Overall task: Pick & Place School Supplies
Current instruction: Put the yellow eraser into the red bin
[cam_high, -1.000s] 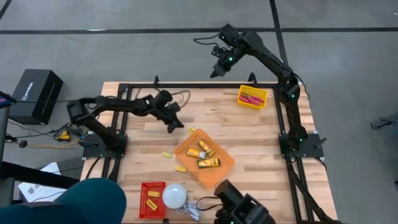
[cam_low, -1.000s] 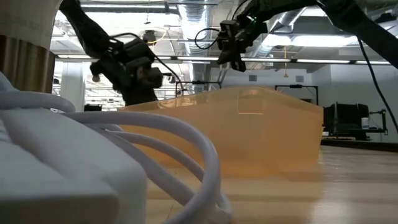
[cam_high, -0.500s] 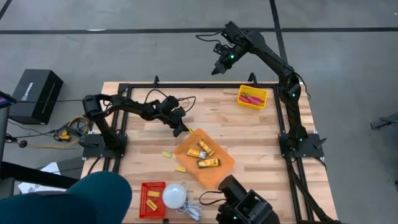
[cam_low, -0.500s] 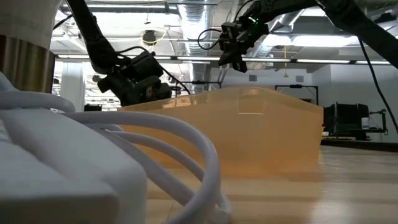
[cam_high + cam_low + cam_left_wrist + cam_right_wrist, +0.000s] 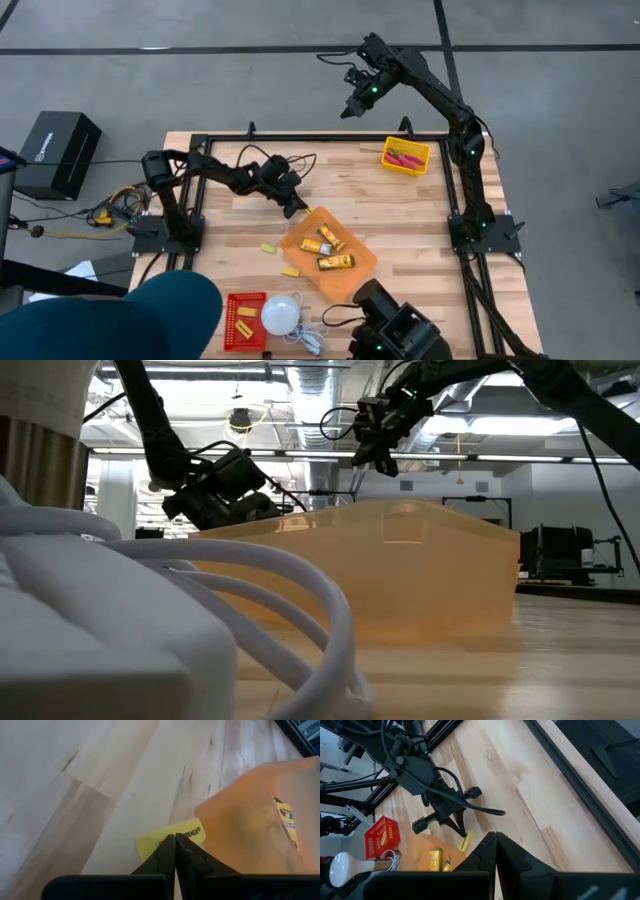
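My left gripper (image 5: 297, 209) is shut and low over the table, just left of the orange tray (image 5: 352, 268). Its tips (image 5: 175, 838) stand at a small yellow block (image 5: 150, 846) that lies flat on the wood by the tray's corner. The block also shows in the right wrist view (image 5: 466, 841). Three orange-yellow packets (image 5: 328, 248) lie in the tray. Two more yellow blocks (image 5: 268, 249) (image 5: 290, 271) lie on the table. A few long pink-red things (image 5: 404, 157) lie in the yellow bin (image 5: 424, 159). My right gripper (image 5: 347, 111) is shut and empty, high beyond the table's far edge. My left gripper's shut fingertips come down slanting from the table's left onto the middle of the yellow block (image 5: 189, 831). The fingers themselves hide the meeting place, so I cannot tell whether they touch it. The block lies flat on the table.
A red bin (image 5: 245, 318) with yellow blocks and a white dome (image 5: 282, 313) with a cord stand at the near edge. A person in teal (image 5: 165, 320) leans in at the near left corner. Bare wood lies right of the tray.
My left gripper has gone down and toward the table's right, from mid-table to the yellow block beside the orange tray, staying shut. The block has kept its place.
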